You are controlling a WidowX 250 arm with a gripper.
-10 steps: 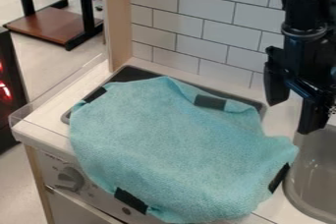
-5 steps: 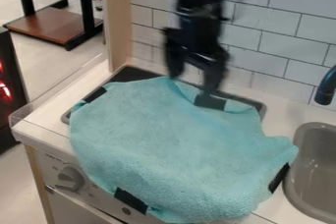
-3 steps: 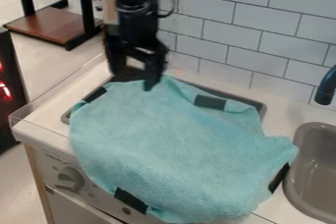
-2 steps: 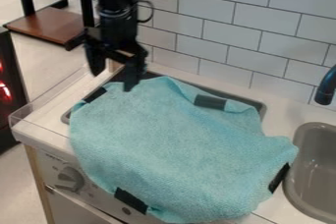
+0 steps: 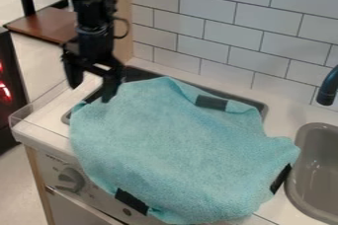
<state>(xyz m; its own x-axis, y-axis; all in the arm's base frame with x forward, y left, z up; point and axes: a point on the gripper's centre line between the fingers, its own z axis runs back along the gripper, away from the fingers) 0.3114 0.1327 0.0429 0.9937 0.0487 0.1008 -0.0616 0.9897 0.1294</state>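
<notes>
While a knob (image 5: 69,179) sits below its near edge, the teal cloth (image 5: 175,145) lies rumpled over a dark tray (image 5: 137,74) on the desk (image 5: 41,126), black patches (image 5: 132,201) along its border. Beside the cloth's right edge is a gray sink (image 5: 320,169). Near the cloth's far left corner hangs the pincer (image 5: 90,93), released, its fingers spread. Beyond the cloth stands a tiled wall (image 5: 218,26).
</notes>
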